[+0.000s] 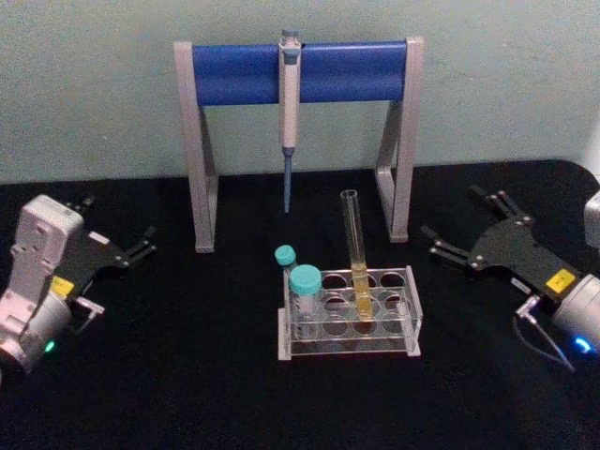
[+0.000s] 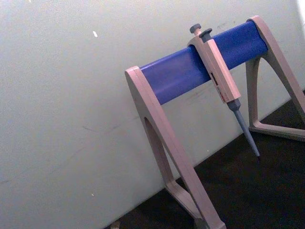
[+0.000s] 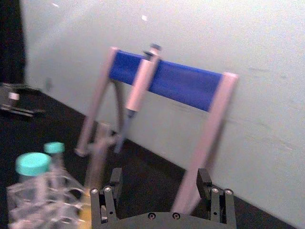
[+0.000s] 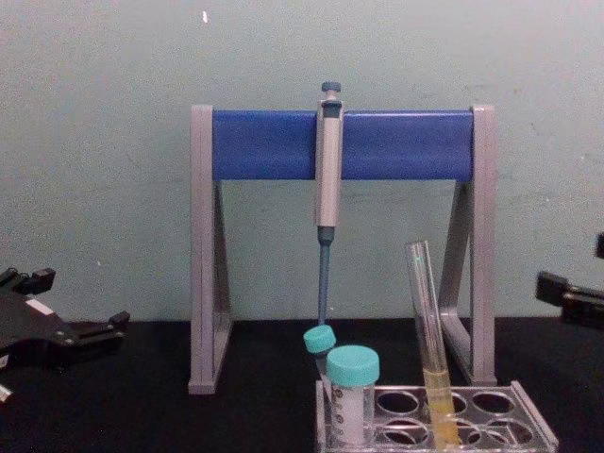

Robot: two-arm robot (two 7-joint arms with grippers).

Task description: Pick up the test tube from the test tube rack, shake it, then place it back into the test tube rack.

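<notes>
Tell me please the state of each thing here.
test tube rack: on table, holding three tubes.
test tube: in rack, leaning, uncapped, yellow liquid at bottom.
teal-capped tubes: capped, in rack.
pipette: hanging on stand.
left gripper: jaws open, empty.
right gripper: jaws open, empty.

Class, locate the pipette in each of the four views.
Head view: pipette top centre.
Left wrist view: pipette upper right, tilted.
Right wrist view: pipette upper left of centre.
Chest view: pipette upper centre.
Shared landmark: the stand's blue bar it hangs on.
</notes>
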